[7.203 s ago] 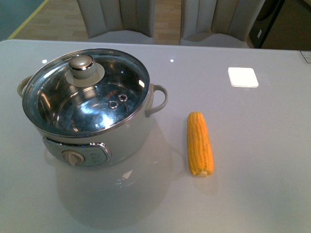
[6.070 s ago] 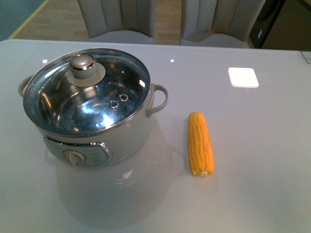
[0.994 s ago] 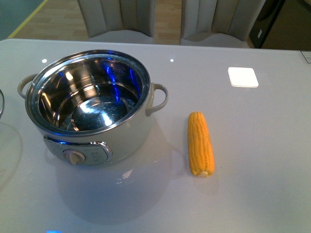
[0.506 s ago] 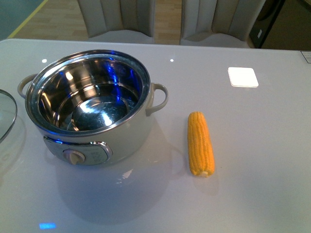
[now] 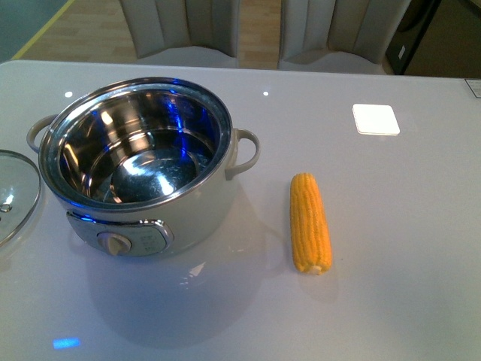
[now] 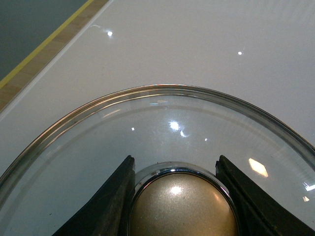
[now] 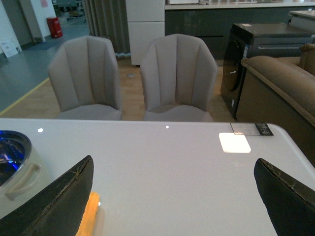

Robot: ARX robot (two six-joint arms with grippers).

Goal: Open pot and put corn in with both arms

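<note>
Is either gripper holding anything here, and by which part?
The left gripper holds the glass lid by its beige knob, one finger on each side. The right gripper is open and holds nothing.

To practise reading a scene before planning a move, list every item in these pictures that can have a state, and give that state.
pot: upright, uncovered, empty inside.
lid: off the pot, beside it, gripped.
corn: lying on the table, outside the pot, not gripped.
left end effector: shut on the lid.
right end effector: open, holding nothing.
</note>
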